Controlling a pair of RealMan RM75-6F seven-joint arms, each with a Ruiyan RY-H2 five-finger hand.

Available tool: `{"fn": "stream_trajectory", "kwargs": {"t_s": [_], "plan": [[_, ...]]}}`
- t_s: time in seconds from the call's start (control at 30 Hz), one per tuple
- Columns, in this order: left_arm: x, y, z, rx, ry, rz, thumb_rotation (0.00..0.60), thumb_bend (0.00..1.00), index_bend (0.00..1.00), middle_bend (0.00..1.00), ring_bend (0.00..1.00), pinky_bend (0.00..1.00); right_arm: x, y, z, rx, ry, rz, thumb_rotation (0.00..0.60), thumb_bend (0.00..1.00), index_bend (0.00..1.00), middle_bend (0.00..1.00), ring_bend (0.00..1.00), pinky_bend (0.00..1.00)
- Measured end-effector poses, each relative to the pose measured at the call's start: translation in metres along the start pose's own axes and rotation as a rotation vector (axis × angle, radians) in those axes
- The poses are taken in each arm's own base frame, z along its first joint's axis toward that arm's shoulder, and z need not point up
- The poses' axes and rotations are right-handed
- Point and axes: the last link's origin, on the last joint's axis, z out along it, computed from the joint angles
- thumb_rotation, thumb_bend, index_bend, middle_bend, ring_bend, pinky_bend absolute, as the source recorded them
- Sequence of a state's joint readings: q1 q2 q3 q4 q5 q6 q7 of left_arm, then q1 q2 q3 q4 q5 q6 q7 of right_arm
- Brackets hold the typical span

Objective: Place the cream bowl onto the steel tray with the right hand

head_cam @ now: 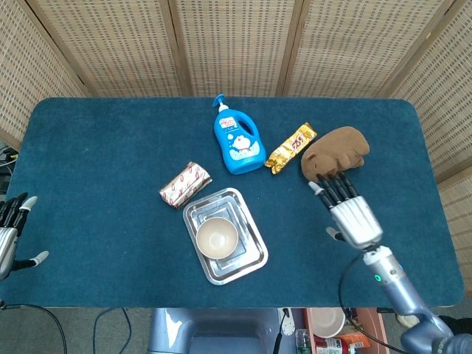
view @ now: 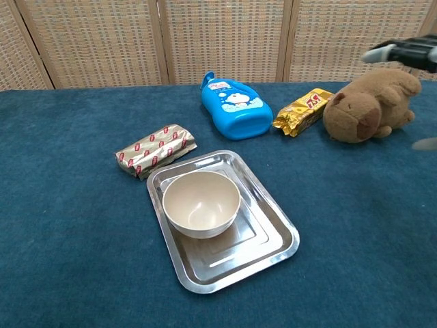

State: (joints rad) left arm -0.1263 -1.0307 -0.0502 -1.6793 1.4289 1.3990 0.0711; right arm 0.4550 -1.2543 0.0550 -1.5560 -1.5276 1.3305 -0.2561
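The cream bowl [head_cam: 217,237] [view: 201,203] stands upright on the steel tray [head_cam: 248,257] [view: 266,239], in its left part, with nothing touching it. My right hand [head_cam: 346,210] is far off to the right, over the blue cloth just in front of the brown plush, fingers stretched out and apart, holding nothing. In the chest view only its blurred fingertips [view: 403,51] show at the top right edge. My left hand [head_cam: 9,236] hangs at the far left edge of the head view, off the table, fingers apart and empty.
A blue soap bottle [head_cam: 237,139] lies behind the tray. A gold snack bar [head_cam: 290,147] and a brown plush animal [head_cam: 335,153] are at the back right. A silver-red packet [head_cam: 185,184] lies just left of the tray's far corner.
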Motion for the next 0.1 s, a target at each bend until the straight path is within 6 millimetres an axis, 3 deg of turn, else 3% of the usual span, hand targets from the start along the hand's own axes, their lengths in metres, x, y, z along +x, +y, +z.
{"fn": "stream_trajectory", "kwargs": {"t_s": [0.1], "plan": [[0.0, 0.001, -0.004, -0.01, 0.005, 0.0, 0.6, 0.0, 0.0, 0.0, 0.0, 0.0, -0.005, 0.023, -0.04, -0.124, 0.01, 0.058, 0.6, 0.0, 0.0, 0.0, 0.0, 0.0]]}}
